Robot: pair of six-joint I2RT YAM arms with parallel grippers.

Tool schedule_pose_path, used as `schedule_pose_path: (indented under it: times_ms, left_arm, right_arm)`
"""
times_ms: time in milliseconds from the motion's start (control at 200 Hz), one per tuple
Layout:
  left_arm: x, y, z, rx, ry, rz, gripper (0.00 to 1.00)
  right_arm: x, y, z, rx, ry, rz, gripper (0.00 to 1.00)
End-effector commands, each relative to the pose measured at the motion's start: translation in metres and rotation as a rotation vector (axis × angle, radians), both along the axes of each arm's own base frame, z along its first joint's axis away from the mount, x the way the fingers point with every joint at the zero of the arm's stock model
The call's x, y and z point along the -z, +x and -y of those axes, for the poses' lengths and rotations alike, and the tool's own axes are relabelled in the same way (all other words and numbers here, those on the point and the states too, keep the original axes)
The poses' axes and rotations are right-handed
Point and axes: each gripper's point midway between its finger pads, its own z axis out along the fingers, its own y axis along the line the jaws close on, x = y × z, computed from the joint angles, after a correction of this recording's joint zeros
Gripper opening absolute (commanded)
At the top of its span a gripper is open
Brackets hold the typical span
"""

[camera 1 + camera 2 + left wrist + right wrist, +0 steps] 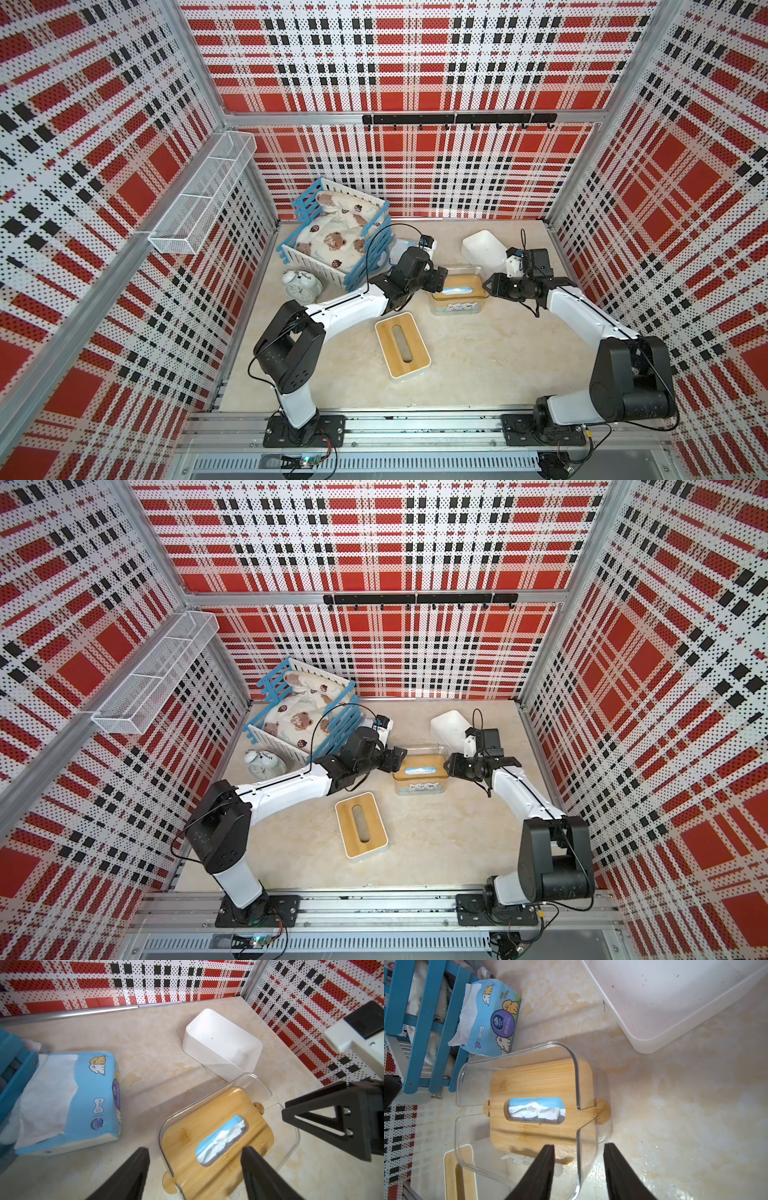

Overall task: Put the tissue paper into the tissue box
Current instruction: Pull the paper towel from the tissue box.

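We see both claws open at the clear tissue box (572, 1053): the left gripper (195, 1148) over one end, the right gripper (579, 1145) astride the opposite wall. One tissue paper pack (536, 1110) lies inside beneath the bamboo lid (542, 1078); a second pack (68, 1101) rests on the table (155, 1053) against the blue crib (425, 1022)

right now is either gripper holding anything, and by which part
Nothing is held. The left gripper is open near the lid; the right gripper is open, astride a wall of the box.
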Motion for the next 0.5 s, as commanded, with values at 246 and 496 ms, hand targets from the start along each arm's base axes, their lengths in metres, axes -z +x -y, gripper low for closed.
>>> schedule_pose_path:
  times_ms: [246, 496]
  left_arm:
    - [0.023, -0.023, 0.044, 0.373, 0.282, 0.063, 0.61]
    - [0.065, -0.012, 0.059, 0.491, 0.444, -0.040, 0.46]
  right_arm:
    - [-0.016, 0.009, 0.001, -0.002, -0.051, 0.045, 0.43]
    - [-0.025, 0.011, -0.001, -0.006, -0.040, 0.069, 0.43]
